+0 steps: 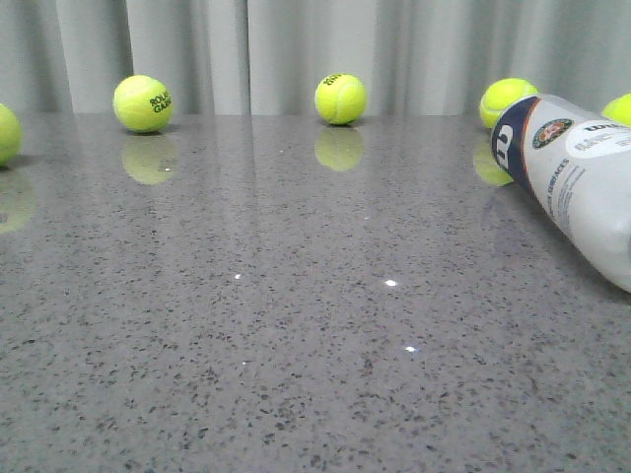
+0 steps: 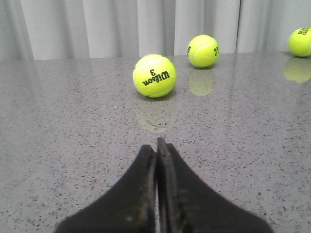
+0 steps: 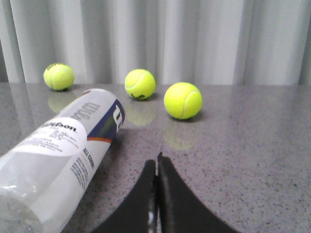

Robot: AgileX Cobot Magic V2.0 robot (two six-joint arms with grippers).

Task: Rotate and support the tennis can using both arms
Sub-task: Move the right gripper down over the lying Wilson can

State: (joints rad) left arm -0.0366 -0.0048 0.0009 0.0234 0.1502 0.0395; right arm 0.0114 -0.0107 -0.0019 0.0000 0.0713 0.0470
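The tennis can (image 1: pixel 577 182) lies on its side at the right of the table, navy end with the round badge pointing toward the back. It also shows in the right wrist view (image 3: pixel 58 150), lying beside and apart from my right gripper (image 3: pixel 156 162), which is shut and empty just above the table. My left gripper (image 2: pixel 156 145) is shut and empty, low over bare table, with a Wilson ball (image 2: pixel 154 75) a short way ahead of it. Neither gripper shows in the front view.
Yellow tennis balls stand along the back by the grey curtain (image 1: pixel 143 103) (image 1: pixel 340 99) (image 1: pixel 508 99); another sits at the left edge (image 1: pixel 5 133). Three balls lie beyond the can in the right wrist view (image 3: pixel 182 100) (image 3: pixel 140 84) (image 3: pixel 59 76). The table is grey speckled stone (image 1: pixel 296 325).
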